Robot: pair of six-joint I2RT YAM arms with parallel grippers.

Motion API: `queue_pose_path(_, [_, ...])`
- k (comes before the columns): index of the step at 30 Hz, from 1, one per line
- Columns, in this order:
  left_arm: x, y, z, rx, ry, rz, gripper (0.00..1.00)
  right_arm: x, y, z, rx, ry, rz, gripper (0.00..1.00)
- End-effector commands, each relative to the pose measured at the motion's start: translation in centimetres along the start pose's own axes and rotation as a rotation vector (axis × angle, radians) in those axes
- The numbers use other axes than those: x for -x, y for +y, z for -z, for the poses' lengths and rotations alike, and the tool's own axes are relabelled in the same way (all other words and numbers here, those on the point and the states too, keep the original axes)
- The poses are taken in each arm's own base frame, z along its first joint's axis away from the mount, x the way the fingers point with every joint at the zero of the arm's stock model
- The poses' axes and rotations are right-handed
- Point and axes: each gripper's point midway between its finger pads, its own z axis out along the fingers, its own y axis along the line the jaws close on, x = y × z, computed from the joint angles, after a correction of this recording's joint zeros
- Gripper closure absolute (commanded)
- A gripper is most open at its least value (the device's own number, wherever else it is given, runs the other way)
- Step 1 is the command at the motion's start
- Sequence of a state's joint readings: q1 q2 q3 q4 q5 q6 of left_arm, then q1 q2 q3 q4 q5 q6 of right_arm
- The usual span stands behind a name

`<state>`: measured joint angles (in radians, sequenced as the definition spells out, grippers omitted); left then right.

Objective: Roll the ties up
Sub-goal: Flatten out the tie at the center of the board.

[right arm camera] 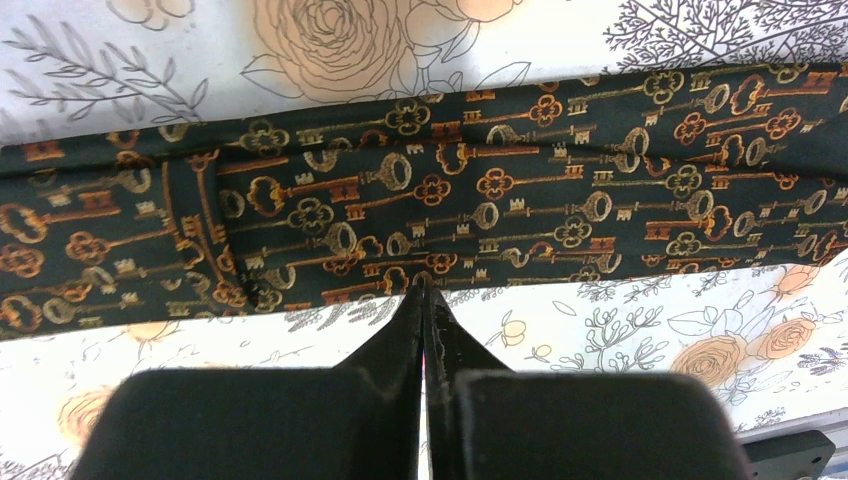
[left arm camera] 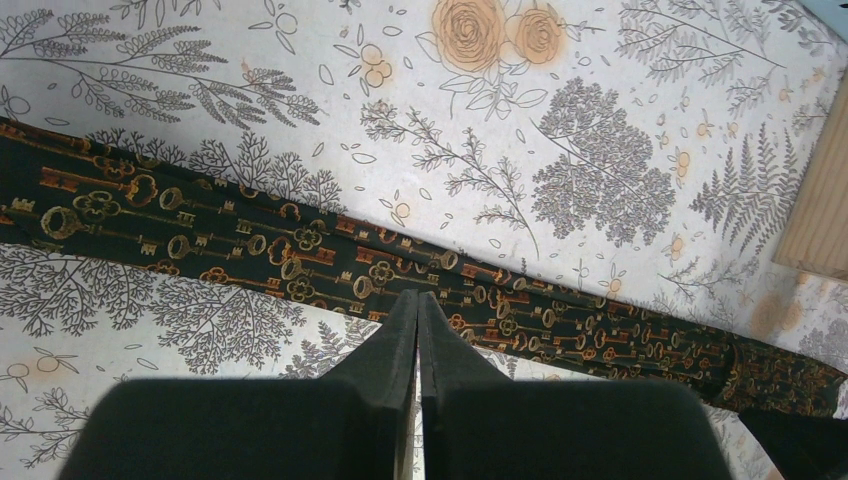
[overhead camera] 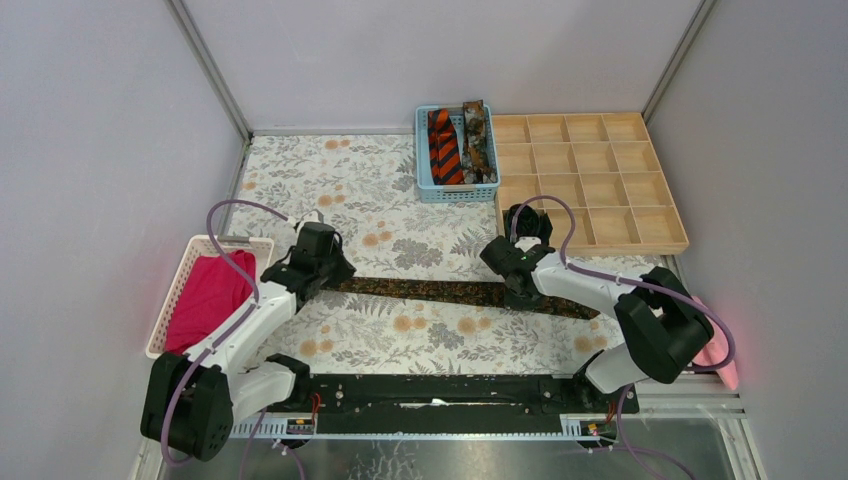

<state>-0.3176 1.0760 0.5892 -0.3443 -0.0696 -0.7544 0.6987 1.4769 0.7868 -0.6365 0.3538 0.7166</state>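
A dark tie [overhead camera: 440,291] with a gold and orange key print lies flat as a long strip across the floral tablecloth. My left gripper [overhead camera: 330,272] is shut and empty, its tips over the tie's left end; in the left wrist view the tips [left arm camera: 417,297] sit over the tie [left arm camera: 250,240]. My right gripper [overhead camera: 514,286] is shut and empty over the tie's right part; in the right wrist view its tips [right arm camera: 425,287] sit at the near edge of the tie [right arm camera: 450,210]. An orange-and-black striped tie [overhead camera: 443,147] and a brown mottled tie [overhead camera: 478,140] lie in a blue basket.
The blue basket [overhead camera: 423,160] stands at the back centre. A wooden compartment tray [overhead camera: 600,170] is at the back right, its corner in the left wrist view [left arm camera: 815,200]. A white basket [overhead camera: 185,265] with magenta cloth [overhead camera: 210,295] stands left. Pink cloth [overhead camera: 722,362] lies at the right edge.
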Motion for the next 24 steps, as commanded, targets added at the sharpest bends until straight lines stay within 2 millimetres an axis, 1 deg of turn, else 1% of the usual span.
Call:
queue_pose_path(1, [0.6,-0.8,0.6,-0.05,-0.022,-0.026,0.95,0.3,-0.6,-0.8,-0.08,-0.017,-0.04,1.0])
queue_pose_path(4, [0.4,-1.0,0.7,-0.074,-0.016,-0.025,0.96,-0.4,-1.8,-1.2,-0.154,0.009,-0.041,1.0])
queue_pose_path(8, [0.0,-1.1,0.5,-0.086,-0.006,-0.03,0.97,-1.4,-4.4,-0.9,-0.296,0.033,-0.088,1.0])
queue_pose_path(11, [-0.6,-1.3,0.6,-0.112,0.019,-0.037,0.97,-2.4,-5.2,-1.0,-0.313,0.056,-0.152,1.0])
queue_pose_path(12, [-0.7,-1.4,0.6,-0.116,0.023,-0.04,0.97,-2.5,-5.8,-0.9,-0.341,0.052,-0.169,1.0])
queue_pose_path(15, [-1.1,-1.4,0.6,-0.129,0.031,-0.04,0.97,-3.0,-8.2,0.0,-0.461,0.049,-0.204,1.0])
queue_pose_path(16, [-1.2,-1.5,0.7,-0.137,0.035,-0.04,0.97,-2.9,-8.4,0.2,-0.465,0.041,-0.21,1.0])
queue_pose_path(17, [-1.3,-1.6,0.7,-0.145,0.037,-0.04,0.97,-2.6,-8.2,0.3,-0.444,0.03,-0.22,1.0])
queue_pose_path(18, [-1.4,-1.6,0.7,-0.149,0.042,-0.041,0.97,-2.3,-7.6,0.4,-0.399,0.016,-0.23,1.0])
queue_pose_path(19, [-1.5,-1.5,0.6,-0.149,0.044,-0.041,0.97,-1.5,-6.4,0.5,-0.325,-0.005,-0.24,1.0])
queue_pose_path(20, [-1.5,-1.5,0.6,-0.148,0.045,-0.042,0.97,-0.8,-5.2,1.1,-0.245,-0.036,-0.244,1.0])
queue_pose_path(21, [-1.6,-1.5,0.6,-0.148,0.045,-0.042,0.97,-0.5,-4.5,1.3,-0.199,-0.05,-0.248,1.0])
queue_pose_path(22, [-1.5,-1.5,0.6,-0.15,0.044,-0.04,0.98,0.3,-3.7,2.1,-0.134,-0.081,-0.257,1.0])
queue_pose_path(24, [-1.6,-1.6,0.6,-0.155,0.043,-0.037,0.98,1.2,-2.7,2.9,-0.061,-0.117,-0.261,1.0])
